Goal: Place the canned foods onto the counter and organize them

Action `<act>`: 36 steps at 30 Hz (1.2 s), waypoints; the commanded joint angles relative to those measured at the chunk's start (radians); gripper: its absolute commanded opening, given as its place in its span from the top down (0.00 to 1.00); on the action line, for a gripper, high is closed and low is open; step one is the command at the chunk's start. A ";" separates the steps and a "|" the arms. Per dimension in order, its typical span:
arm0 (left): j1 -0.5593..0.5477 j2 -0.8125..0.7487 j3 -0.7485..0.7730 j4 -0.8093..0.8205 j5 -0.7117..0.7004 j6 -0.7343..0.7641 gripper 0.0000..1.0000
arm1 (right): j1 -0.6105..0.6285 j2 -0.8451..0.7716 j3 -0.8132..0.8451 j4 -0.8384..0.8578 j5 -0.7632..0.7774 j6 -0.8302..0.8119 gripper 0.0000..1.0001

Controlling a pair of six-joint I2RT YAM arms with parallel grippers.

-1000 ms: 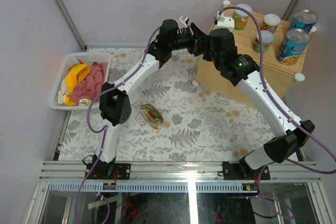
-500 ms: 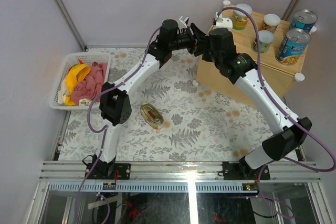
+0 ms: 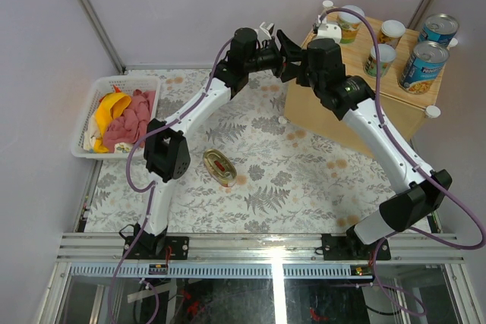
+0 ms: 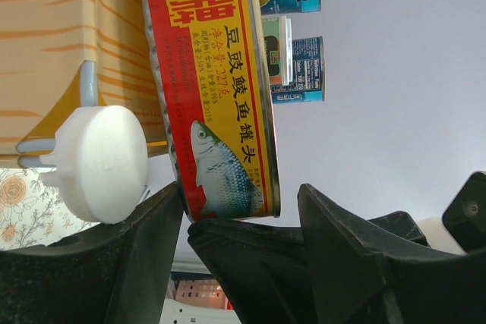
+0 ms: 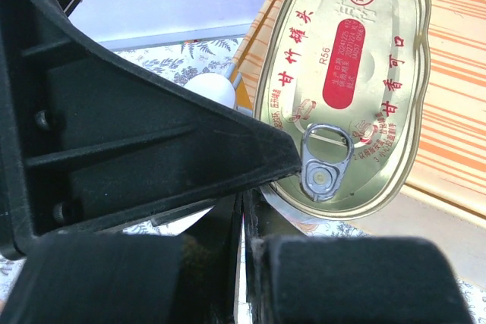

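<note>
A flat oval gold tin (image 5: 357, 58) with a pull ring lies on the near left corner of the counter (image 3: 380, 89), its end overhanging. In the left wrist view the tin (image 4: 220, 96) shows edge on, red and yellow label. My left gripper (image 4: 241, 210) is open around its end, with a gap on one side. My right gripper (image 5: 244, 256) is shut and empty, its tips against the tin's overhanging end. A second oval tin (image 3: 219, 166) lies on the mat. Two blue cans (image 3: 423, 66) and three small cans (image 3: 380, 58) stand on the counter.
A white basket (image 3: 87, 123) with cloths sits at the left edge of the mat. A white round cap (image 4: 102, 161) sticks out at the counter's corner beside my left fingers. Both grippers (image 3: 292, 62) crowd together at that corner.
The right arm's wrist has shifted slightly right toward the counter. The left arm and the tin on the mat have not moved.
</note>
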 commanded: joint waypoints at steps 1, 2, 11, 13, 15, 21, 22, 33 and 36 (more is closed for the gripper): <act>0.011 -0.046 -0.014 0.071 0.041 -0.009 0.40 | -0.008 -0.042 -0.011 0.024 0.019 -0.022 1.00; 0.013 -0.049 -0.023 0.073 0.039 -0.010 0.41 | -0.009 -0.046 -0.016 0.022 0.014 -0.023 1.00; 0.029 -0.092 -0.108 0.108 -0.004 -0.023 0.57 | -0.008 -0.101 -0.036 0.005 -0.007 -0.040 1.00; 0.031 -0.100 -0.124 0.126 -0.013 -0.031 0.58 | -0.009 -0.107 -0.045 -0.001 -0.002 -0.044 1.00; 0.036 -0.104 -0.131 0.137 -0.023 -0.036 0.56 | -0.009 -0.111 -0.056 -0.004 -0.003 -0.044 1.00; 0.035 -0.088 -0.101 0.150 -0.009 -0.039 0.45 | -0.009 -0.089 -0.046 0.004 0.005 -0.060 1.00; 0.035 -0.085 -0.097 0.151 -0.005 -0.040 0.44 | -0.009 -0.082 -0.042 0.008 0.002 -0.061 1.00; 0.038 -0.103 -0.134 0.163 0.013 -0.035 0.40 | -0.017 -0.021 -0.007 0.042 -0.005 -0.064 1.00; 0.038 -0.123 -0.172 0.172 0.010 -0.033 0.39 | -0.021 -0.014 -0.003 0.060 -0.002 -0.072 1.00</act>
